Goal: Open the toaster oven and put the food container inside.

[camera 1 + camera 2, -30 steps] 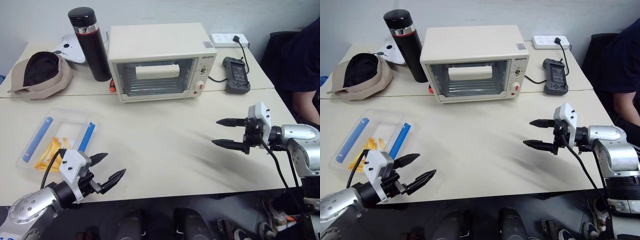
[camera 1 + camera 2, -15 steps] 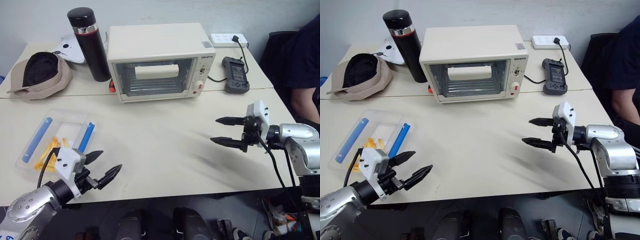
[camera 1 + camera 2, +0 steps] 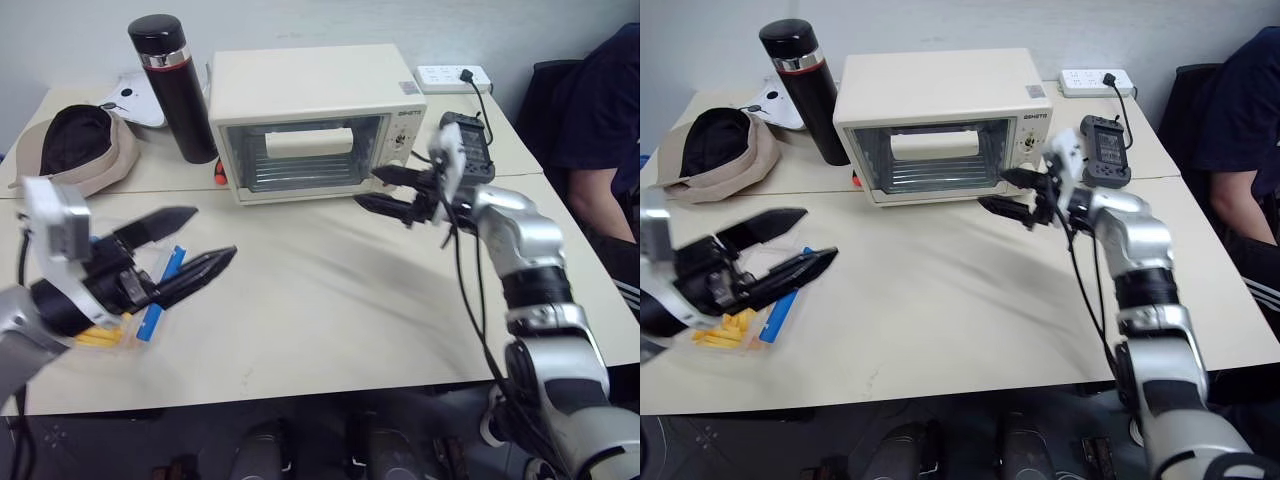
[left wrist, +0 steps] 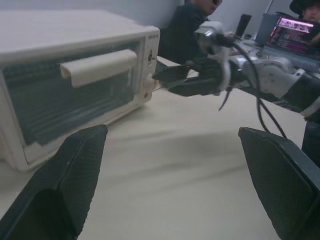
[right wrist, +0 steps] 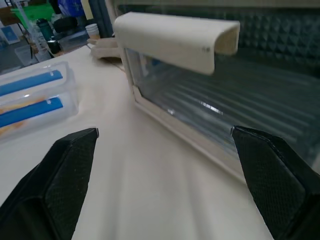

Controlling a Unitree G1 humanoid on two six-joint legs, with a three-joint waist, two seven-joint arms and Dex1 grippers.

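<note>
The toaster oven stands at the far middle of the bench, its glass door shut and the white bar handle across the upper part of the door. The right end effector hangs just in front of the oven's right lower corner, near the knob panel, its two black fingers spread apart and holding nothing. The food container lies on the near left of the bench, well apart from the oven, with a blue clip and yellow strips showing. The left end effector hovers over that container, released, its fingers wide and empty, pointing toward the oven. A black flask stands left of the oven, a cap farther left, and a handheld controller right of it.
</note>
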